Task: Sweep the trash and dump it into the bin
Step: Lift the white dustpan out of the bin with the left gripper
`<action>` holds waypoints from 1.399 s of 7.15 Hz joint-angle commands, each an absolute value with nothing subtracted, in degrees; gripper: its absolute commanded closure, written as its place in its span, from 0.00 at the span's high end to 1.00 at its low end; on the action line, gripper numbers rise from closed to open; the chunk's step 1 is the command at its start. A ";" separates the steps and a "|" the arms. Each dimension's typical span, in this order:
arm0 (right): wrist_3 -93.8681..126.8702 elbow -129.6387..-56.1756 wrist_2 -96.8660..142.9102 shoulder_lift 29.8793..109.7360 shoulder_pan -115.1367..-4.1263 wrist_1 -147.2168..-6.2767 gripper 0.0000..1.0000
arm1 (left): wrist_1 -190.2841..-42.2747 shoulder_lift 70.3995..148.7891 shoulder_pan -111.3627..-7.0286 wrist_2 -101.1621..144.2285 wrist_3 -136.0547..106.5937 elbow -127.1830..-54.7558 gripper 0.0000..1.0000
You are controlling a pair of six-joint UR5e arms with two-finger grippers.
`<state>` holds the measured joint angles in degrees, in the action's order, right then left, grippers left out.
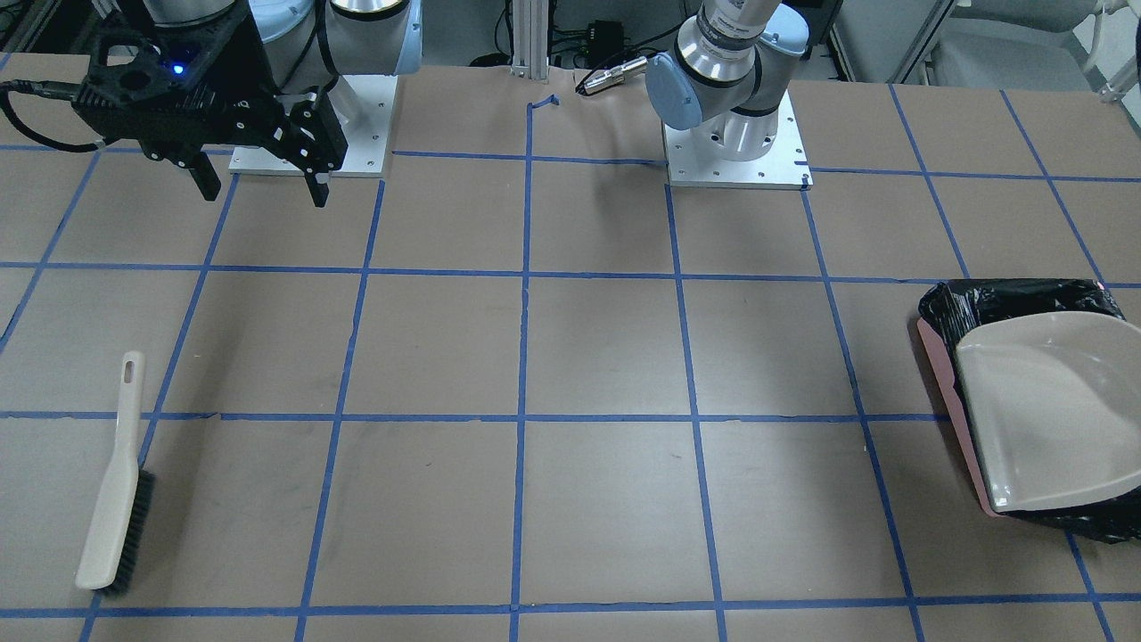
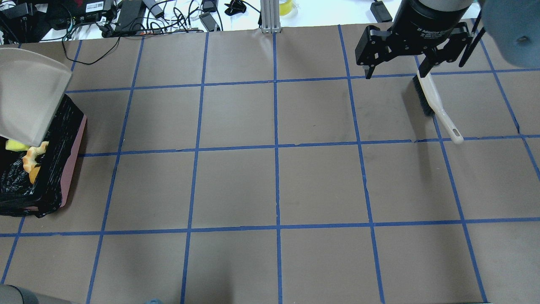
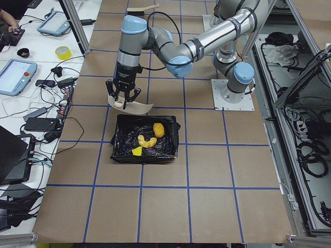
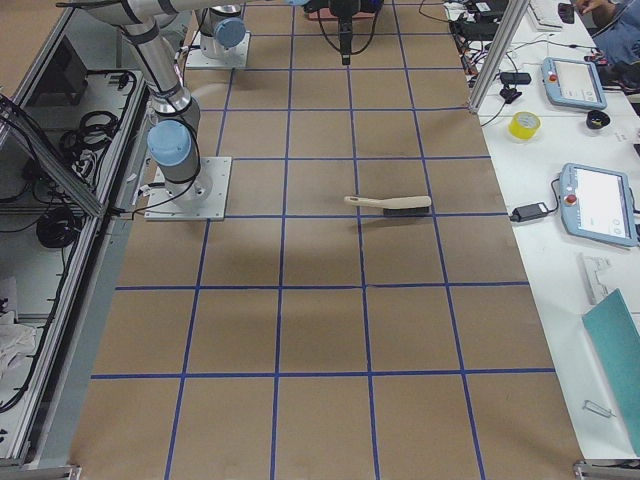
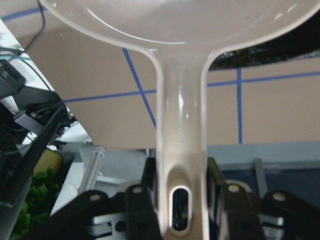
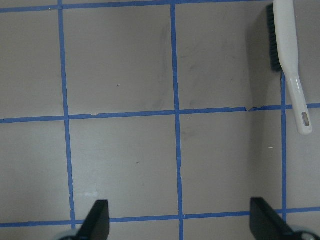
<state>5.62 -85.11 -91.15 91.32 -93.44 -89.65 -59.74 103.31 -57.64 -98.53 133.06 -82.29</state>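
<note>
Three trash pieces [image 3: 148,139] in the bin [image 2: 75,169]; left gripper [image 3: 123,99] jaws tight on the dustpan [image 1: 1052,401] handle; right gripper [image 1: 266,194] jaws wide, empty.

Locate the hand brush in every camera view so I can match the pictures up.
Exterior front-facing: brush at lower left, handle end uppermost.
Overhead exterior: brush at upper right.
Exterior left: brush tiny, at the top edge.
Exterior right: brush near the centre, lying crosswise.
Left wrist-mounted: not in it.
Right wrist-mounted: brush in the upper right corner.
Shared landmark: the blue tape grid on the table.
</note>
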 commanded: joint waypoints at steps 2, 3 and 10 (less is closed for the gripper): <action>5.62 -85.17 -91.05 91.32 -93.34 -89.56 1.00 | -65.83 103.97 -64.22 -85.11 115.28 -86.81 0.00; 5.62 -85.17 -91.05 91.32 -93.34 -89.56 1.00 | -65.92 104.41 -66.60 -82.56 108.79 -89.01 0.00; 5.54 -85.17 -91.32 91.32 -93.25 -89.47 1.00 | -65.83 109.25 -73.47 -79.10 102.57 -91.93 0.00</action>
<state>5.52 -85.17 -91.22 91.31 -93.30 -89.47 -65.84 108.90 -73.24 -79.23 102.84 -91.91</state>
